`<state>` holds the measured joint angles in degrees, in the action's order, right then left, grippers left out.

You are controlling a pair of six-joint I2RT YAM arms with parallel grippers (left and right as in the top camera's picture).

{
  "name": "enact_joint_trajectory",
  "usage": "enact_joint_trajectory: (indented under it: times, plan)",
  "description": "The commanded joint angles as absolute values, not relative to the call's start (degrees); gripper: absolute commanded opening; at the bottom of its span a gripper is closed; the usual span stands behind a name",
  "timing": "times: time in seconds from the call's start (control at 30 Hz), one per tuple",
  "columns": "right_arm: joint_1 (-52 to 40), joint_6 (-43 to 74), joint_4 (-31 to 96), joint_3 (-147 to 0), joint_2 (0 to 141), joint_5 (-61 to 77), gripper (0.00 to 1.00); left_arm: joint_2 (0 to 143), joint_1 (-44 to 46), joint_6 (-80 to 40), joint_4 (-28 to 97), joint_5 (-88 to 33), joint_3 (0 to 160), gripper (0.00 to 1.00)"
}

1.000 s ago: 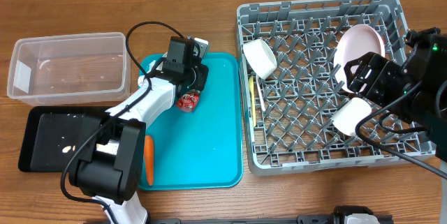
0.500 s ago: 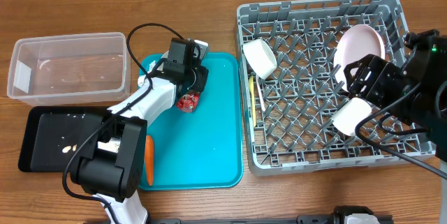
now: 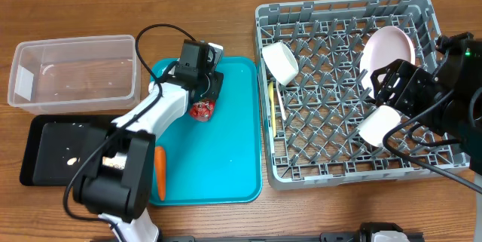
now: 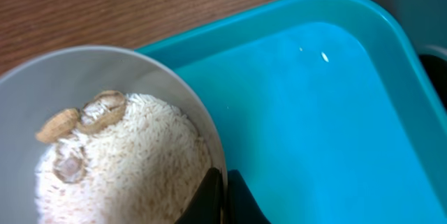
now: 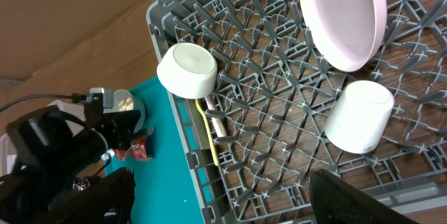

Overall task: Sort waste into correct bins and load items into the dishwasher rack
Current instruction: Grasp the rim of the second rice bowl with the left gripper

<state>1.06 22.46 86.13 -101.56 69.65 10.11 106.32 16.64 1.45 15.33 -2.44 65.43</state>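
The bowl (image 4: pixel 150 77) of rice and nut scraps (image 4: pixel 77 116) is at the far left corner of the teal tray (image 4: pixel 314 112), and my left gripper (image 4: pixel 222 197) pinches its rim, one finger inside and one outside. The foil wrapper (image 3: pixel 202 109) lies on the tray just beside it. My right gripper (image 5: pixel 220 196) hangs over the rack (image 3: pixel 343 176) near a white cup (image 5: pixel 360 116), fingers spread wide and holding nothing.

Bright, even light falls from above with soft shadows — a small glare spot sits on the teal tray (image 4: pixel 335 112), and the bowl (image 4: pixel 105 147) beside it blurs near the lens.
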Motion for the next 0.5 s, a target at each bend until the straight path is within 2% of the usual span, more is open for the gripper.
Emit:
enact_joint_trajectory:
  times: [0.0,0.17,0.47]
  plan:
    - [1.3,22.3,85.8,-101.6,69.4,9.9,0.84,100.2,16.7,-0.2,18.8,-4.5,68.9,0.04]
    - [1.3,22.3,85.6,-101.6,69.4,9.8,0.84,94.8,17.3,0.3,24.8,-4.4,71.5,0.04]
    - [1.3,22.1,85.8,-101.6,69.4,9.8,0.84,93.6,22.1,-2.0,38.3,-1.9,71.5,0.04]
